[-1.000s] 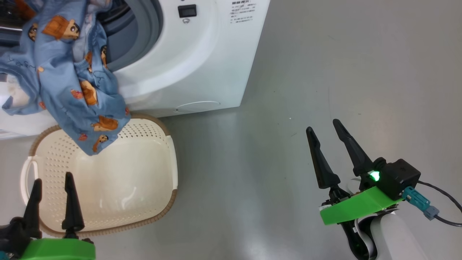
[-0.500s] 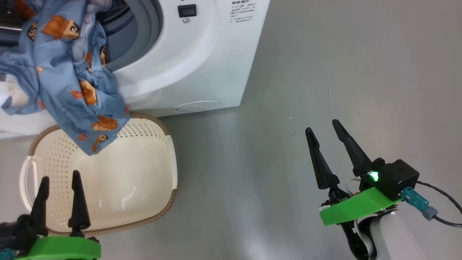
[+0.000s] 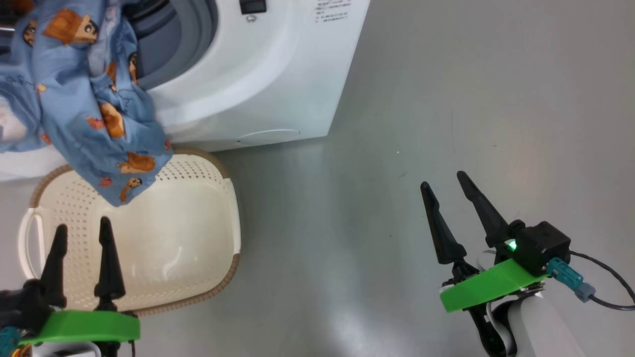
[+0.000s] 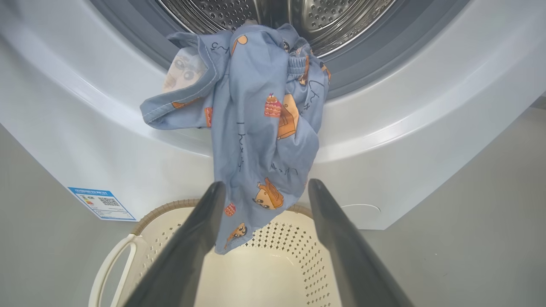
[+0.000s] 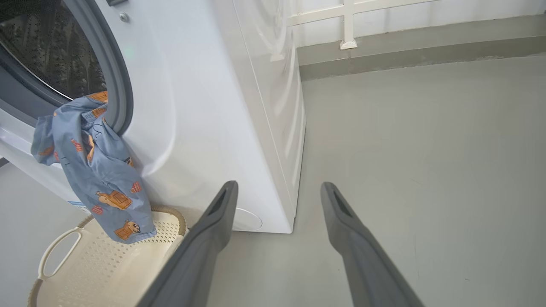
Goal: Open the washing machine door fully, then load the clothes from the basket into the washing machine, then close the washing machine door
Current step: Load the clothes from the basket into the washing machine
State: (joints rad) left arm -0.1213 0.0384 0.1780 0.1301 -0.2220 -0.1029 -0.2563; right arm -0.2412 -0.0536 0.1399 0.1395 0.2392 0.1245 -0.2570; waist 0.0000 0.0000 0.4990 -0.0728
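Note:
The clothes (image 3: 94, 104), light blue with orange-brown cartoon prints, hang out of the washing machine (image 3: 278, 74) mouth, half in the steel drum (image 4: 273, 13). Their lower end dangles over the far edge of the basket (image 3: 218, 213). The basket holds nothing else. My left gripper (image 3: 83, 224) is open over the basket's near side, below and short of the clothes (image 4: 260, 123), touching nothing. My right gripper (image 3: 443, 180) stands open over the bare floor to the right of the machine. The washing machine door is out of view.
A blue label sticker (image 4: 102, 204) and a round filter cap (image 4: 362, 209) sit low on the machine's front. Grey floor (image 3: 446, 99) spreads to the right. A wall with a low ledge (image 5: 405, 47) runs behind it. A cable (image 3: 605, 297) trails from my right wrist.
My left gripper has moved a little to the right and forward over the basket. The head camera has shifted slightly. The clothes and the right gripper have stayed in place.

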